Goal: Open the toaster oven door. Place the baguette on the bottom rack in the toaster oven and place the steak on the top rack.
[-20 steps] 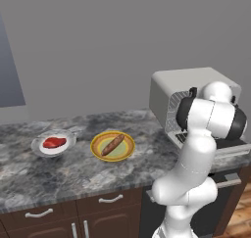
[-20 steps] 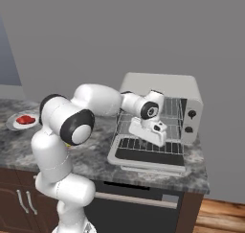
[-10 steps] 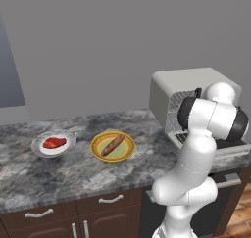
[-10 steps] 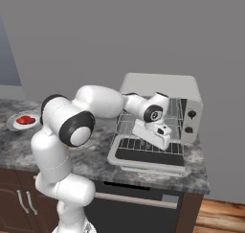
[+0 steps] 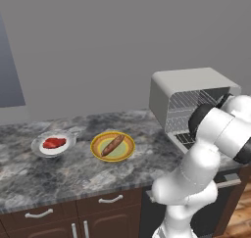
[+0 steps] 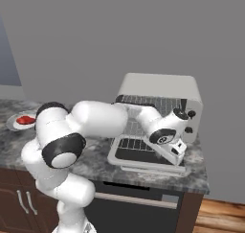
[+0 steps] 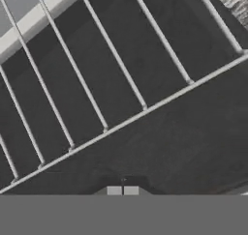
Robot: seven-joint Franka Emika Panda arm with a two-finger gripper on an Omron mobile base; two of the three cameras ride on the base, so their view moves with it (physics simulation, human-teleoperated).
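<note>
The toaster oven [image 6: 160, 90] stands at the counter's right end, and its door [image 6: 128, 161] lies folded down flat. Inside I see a higher wire rack [image 6: 152, 105] and a lower one [image 6: 135, 143]. My gripper [image 6: 180, 153] hangs just above the door's right front corner, shut on nothing. In the hand view the shut gripper [image 7: 122, 190] faces the dark door glass [image 7: 184, 147] and the front bar of a wire rack [image 7: 123, 124]. The baguette [image 5: 112, 144] lies on a yellow-rimmed green plate [image 5: 126, 154]. The steak [image 5: 54, 143] rests on a white plate [image 5: 39, 149].
Both plates sit on the grey marbled counter [image 5: 73, 173], left of the oven [image 5: 193, 87]. Dark cabinet drawers [image 5: 110, 202] run below. The oven's two black knobs [image 6: 190, 122] are just behind my hand. The grey wall is close behind the oven.
My hand has slid right and forward over the open door to its front right corner. The jaws opened a little and shut again. Plates and food stayed put.
</note>
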